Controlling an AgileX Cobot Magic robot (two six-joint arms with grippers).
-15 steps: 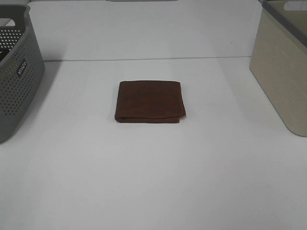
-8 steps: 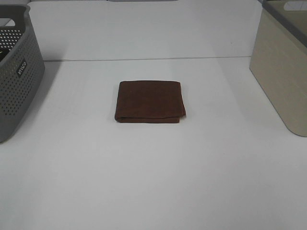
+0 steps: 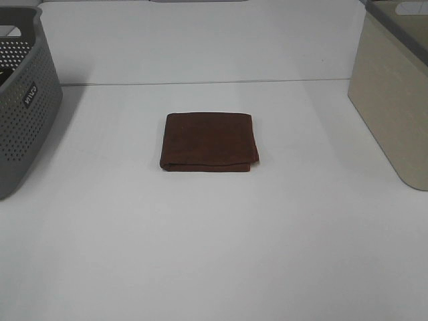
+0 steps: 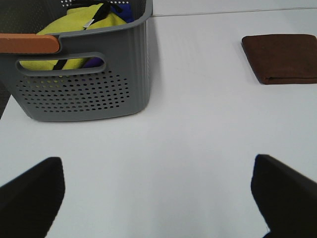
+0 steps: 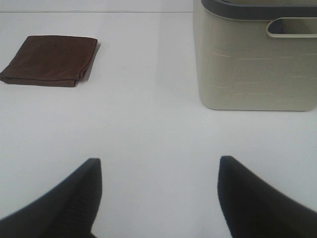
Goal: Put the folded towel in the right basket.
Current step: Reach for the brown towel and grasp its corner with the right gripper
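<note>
Spanning the whole view: white table [image 3: 214,267]. Standing on its right side: beige basket [image 3: 394,100], solid-walled, grey-rimmed. Standing on its left side: grey perforated basket [image 3: 23,114], holding yellow and blue items [image 4: 74,22]. Lying flat near mid-table, well apart from both baskets: folded brown towel [image 3: 208,142]. Poised over the table, fingers spread wide and holding nothing: left gripper [image 4: 158,196] and right gripper [image 5: 161,196].

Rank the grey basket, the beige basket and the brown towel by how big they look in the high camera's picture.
1. The beige basket and the grey basket: both are cut off by the picture's edges and show about alike, so I leave them unranked.
2. The brown towel: wholly in view, clearly smaller.
</note>
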